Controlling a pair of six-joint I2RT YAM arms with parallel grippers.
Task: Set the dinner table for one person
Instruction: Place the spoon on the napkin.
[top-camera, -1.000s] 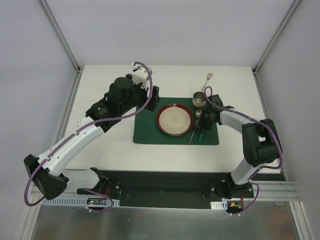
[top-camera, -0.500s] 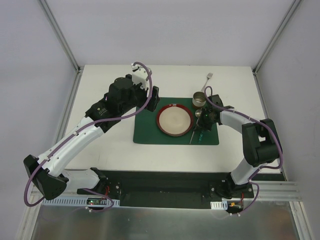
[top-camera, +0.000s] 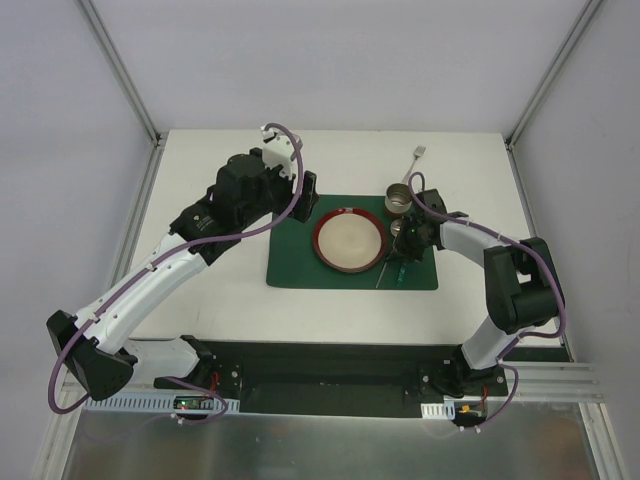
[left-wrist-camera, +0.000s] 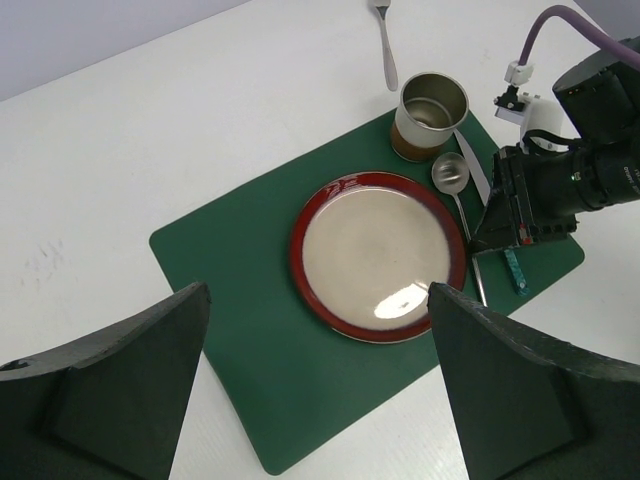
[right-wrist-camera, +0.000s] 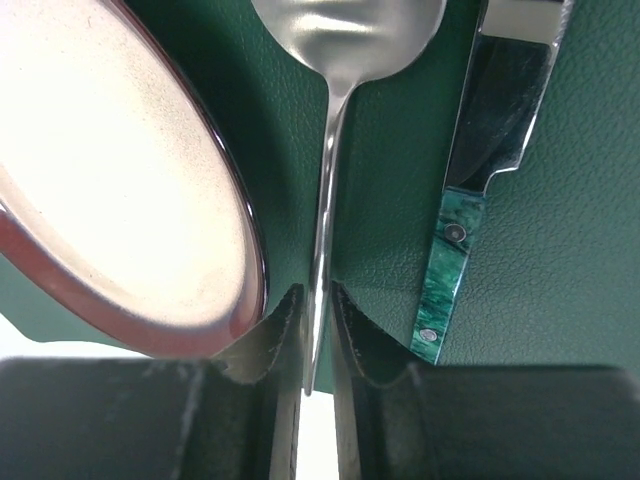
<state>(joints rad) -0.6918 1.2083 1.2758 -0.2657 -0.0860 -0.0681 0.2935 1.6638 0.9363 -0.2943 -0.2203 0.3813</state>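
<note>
Setting nearly laid, with cutlery lined up right of the plate

The white dinner table (top-camera: 230, 300) spans the view beneath both arms, bearing the green placemat (left-wrist-camera: 230, 270). On the mat sit the plate (left-wrist-camera: 375, 255) and cup (left-wrist-camera: 432, 112), then spoon (right-wrist-camera: 325, 200) and knife (right-wrist-camera: 460, 240) side by side for a diner's right hand. The left tool (left-wrist-camera: 320, 390) hovers spread wide and empty. The right tool (right-wrist-camera: 315, 310) straddles the spoon handle, slightly parted and not pinching. The fork (left-wrist-camera: 385, 40) lies off the mat — its far end cut off.

A green placemat (left-wrist-camera: 230, 330) bears a red-rimmed plate (left-wrist-camera: 378, 257), spoon (left-wrist-camera: 451, 172), green-handled knife (left-wrist-camera: 514, 270) and metal cup (left-wrist-camera: 432, 115).
</note>
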